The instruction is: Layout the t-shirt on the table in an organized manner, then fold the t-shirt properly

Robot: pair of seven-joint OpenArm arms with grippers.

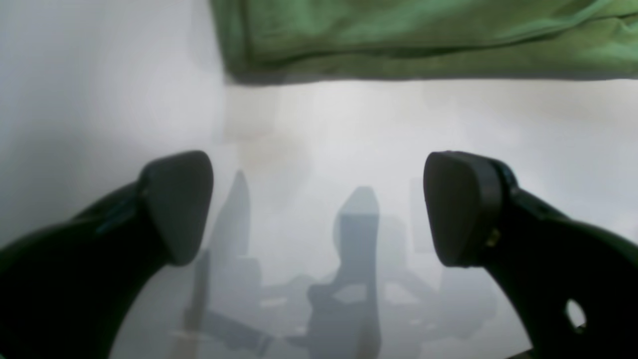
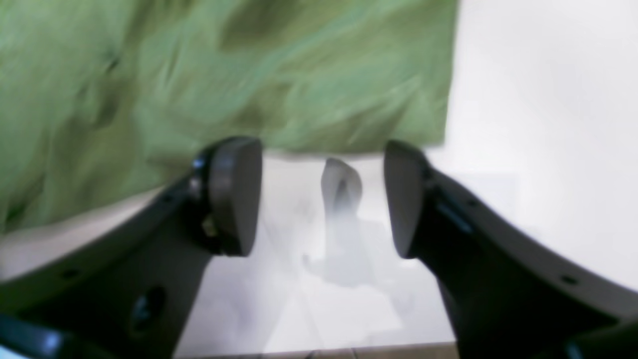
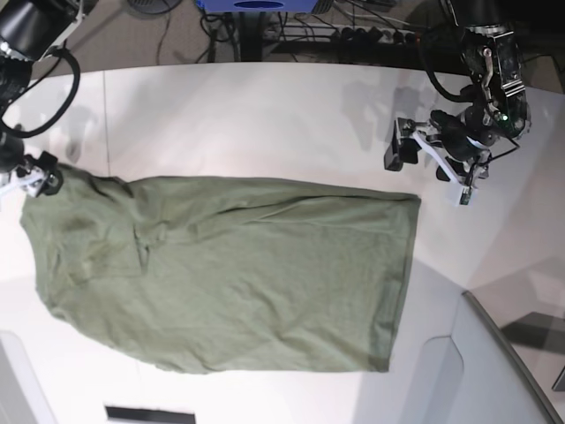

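The olive-green t-shirt (image 3: 229, 274) lies spread and slightly wrinkled on the white table (image 3: 265, 115), its straight hem to the right. My left gripper (image 3: 430, 170) hovers just beyond the shirt's upper right corner. It is open, and the left wrist view shows only bare table (image 1: 99, 75) between its fingers (image 1: 179, 199), with the t-shirt (image 1: 428, 40) edge ahead. My right gripper (image 3: 31, 177) sits at the shirt's upper left corner. In the blurred right wrist view the right gripper (image 2: 321, 199) is open and holds nothing, with the t-shirt (image 2: 224, 75) just past its fingertips.
A grey translucent panel (image 3: 494, 371) stands at the table's lower right, and another pale panel (image 3: 13, 380) at the lower left. Cables and a blue object (image 3: 260, 5) lie beyond the far table edge. A dark slot (image 3: 150, 413) sits near the bottom edge.
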